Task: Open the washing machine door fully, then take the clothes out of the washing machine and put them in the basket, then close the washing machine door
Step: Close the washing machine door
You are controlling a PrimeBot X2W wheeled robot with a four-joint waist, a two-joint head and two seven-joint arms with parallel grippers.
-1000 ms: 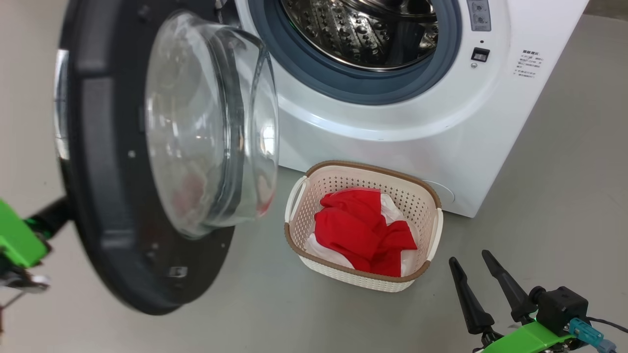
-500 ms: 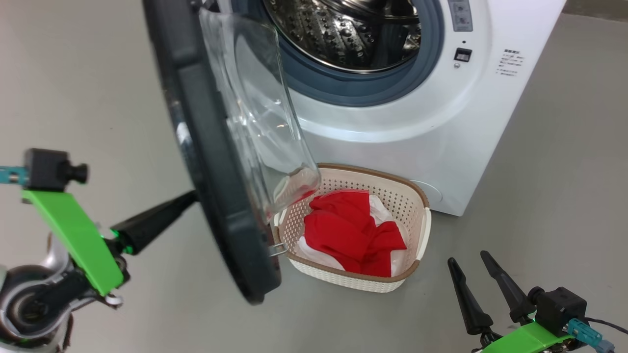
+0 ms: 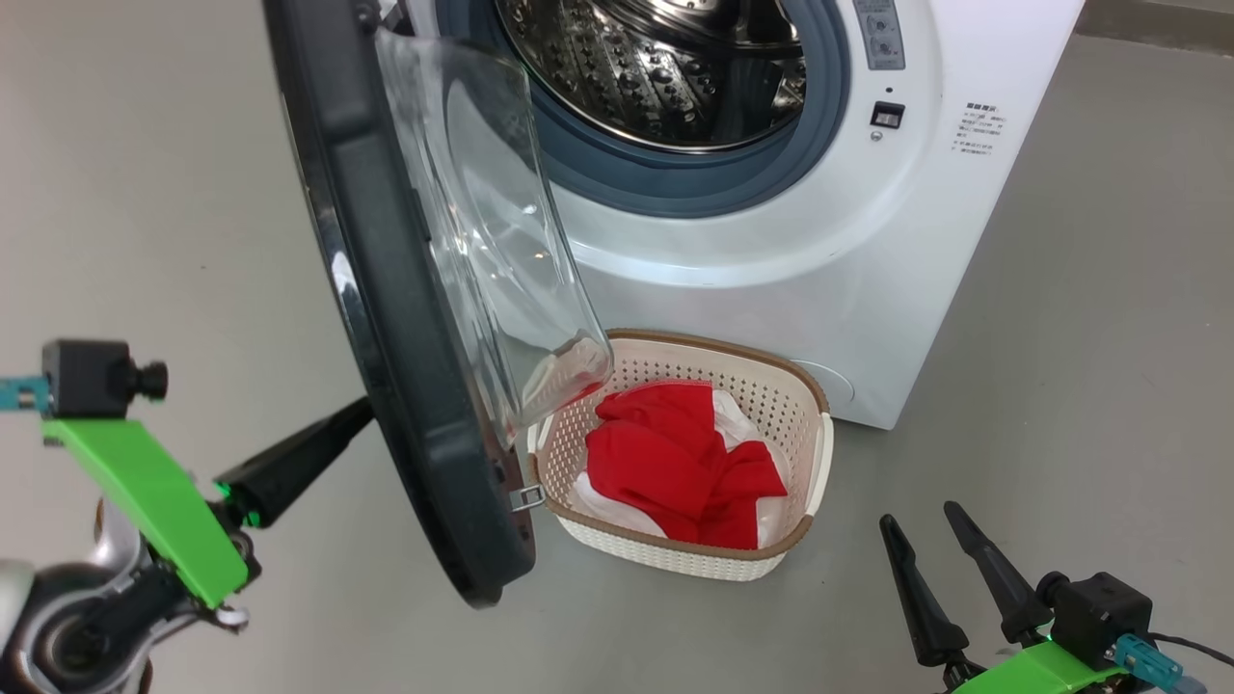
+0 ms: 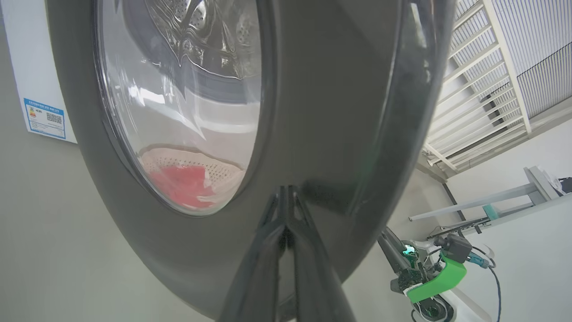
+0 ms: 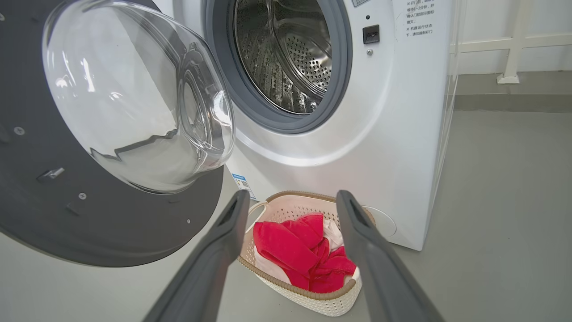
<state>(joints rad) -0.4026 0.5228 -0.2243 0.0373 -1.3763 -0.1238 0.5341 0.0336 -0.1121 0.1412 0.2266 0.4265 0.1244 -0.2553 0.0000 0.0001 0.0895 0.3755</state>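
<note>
The door [image 3: 386,318] is standing ajar, blocking the left side of the basket [image 3: 800,540] holding the red clothes [image 3: 675,463] before the machine [image 3: 771,251]. The left gripper [image 4: 286,192], fingers together, is touching the door's black outer face. The right gripper [image 3: 918,514] is hovering spread wide beside the basket. The machine's blue-edged sticker [image 4: 44,118] is too small to read.

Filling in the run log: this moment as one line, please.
washing machine door: partly open | left pincer: shut, tips on its outer face | right pincer: open, empty | clothes: in basket
</note>
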